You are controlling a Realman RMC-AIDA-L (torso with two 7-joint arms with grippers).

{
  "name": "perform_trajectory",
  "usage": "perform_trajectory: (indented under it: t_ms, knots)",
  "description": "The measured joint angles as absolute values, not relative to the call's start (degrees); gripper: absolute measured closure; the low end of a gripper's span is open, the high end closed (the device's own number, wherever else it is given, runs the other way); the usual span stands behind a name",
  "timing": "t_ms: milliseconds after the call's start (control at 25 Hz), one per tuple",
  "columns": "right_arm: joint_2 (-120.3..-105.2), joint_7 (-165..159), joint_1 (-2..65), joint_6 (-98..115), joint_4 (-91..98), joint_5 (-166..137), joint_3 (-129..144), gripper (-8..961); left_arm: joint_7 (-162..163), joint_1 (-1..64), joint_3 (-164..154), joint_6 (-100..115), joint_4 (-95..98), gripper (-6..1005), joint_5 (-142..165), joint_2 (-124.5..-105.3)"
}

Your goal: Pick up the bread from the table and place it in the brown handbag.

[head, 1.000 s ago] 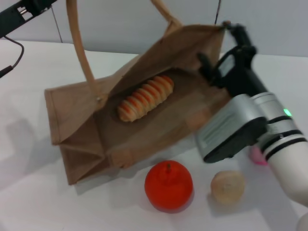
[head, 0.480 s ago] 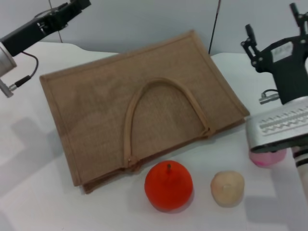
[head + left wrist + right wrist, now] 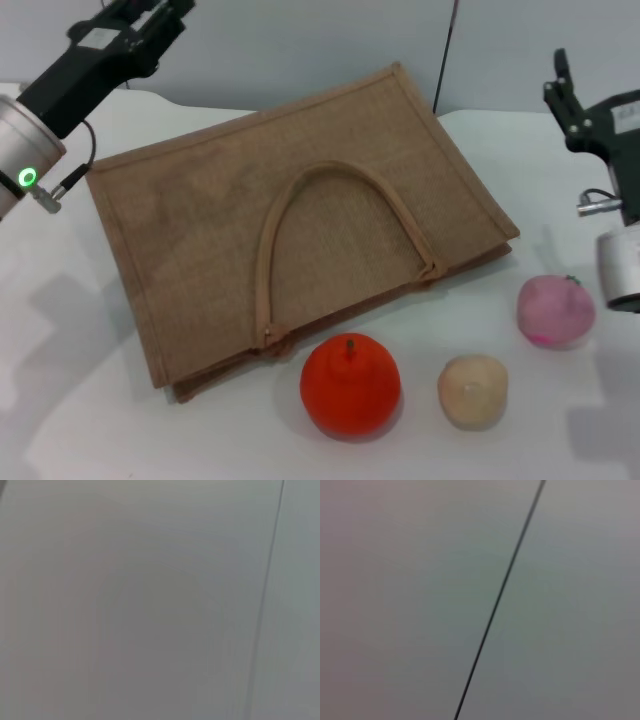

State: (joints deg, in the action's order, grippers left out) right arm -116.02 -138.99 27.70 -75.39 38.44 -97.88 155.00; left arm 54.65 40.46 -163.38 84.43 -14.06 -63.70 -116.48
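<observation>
The brown handbag (image 3: pixel 200 230) lies flat and closed on the white table (image 3: pixel 70 400), with one looped handle (image 3: pixel 330 175) resting on top. The bread is hidden; no striped loaf shows on the table or anywhere else. My left gripper (image 3: pixel 150 18) is raised beyond the bag's far left corner, at the top of the head view. My right gripper (image 3: pixel 572 95) is raised to the right of the bag, apart from it. Neither holds anything that I can see. Both wrist views show only a grey wall with a dark seam.
An orange-red round fruit (image 3: pixel 350 385) sits just in front of the bag. A beige bun-like ball (image 3: pixel 472 390) lies to its right, and a pink round fruit (image 3: pixel 555 310) lies further right, below my right arm.
A second ago the bag stood open with the bread inside and my right gripper at its mouth. Now the bag lies flat and closed, and my right arm has drawn back and up.
</observation>
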Motion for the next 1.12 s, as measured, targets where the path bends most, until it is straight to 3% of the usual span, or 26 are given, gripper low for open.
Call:
perform_trajectory:
  t_ms: [560, 1120]
  knots:
    - [-116.11, -160.08, 27.80, -75.19, 28.21, -97.33, 154.47, 75, 10.78, 35.29, -163.30, 74.16, 4.36, 506, -88.34, -116.96]
    - [-116.13, -161.20, 28.80, -70.30, 26.27, -92.68, 154.10, 76, 9.42, 35.60, -163.30, 69.31, 5.22, 516, -90.26, -116.94]
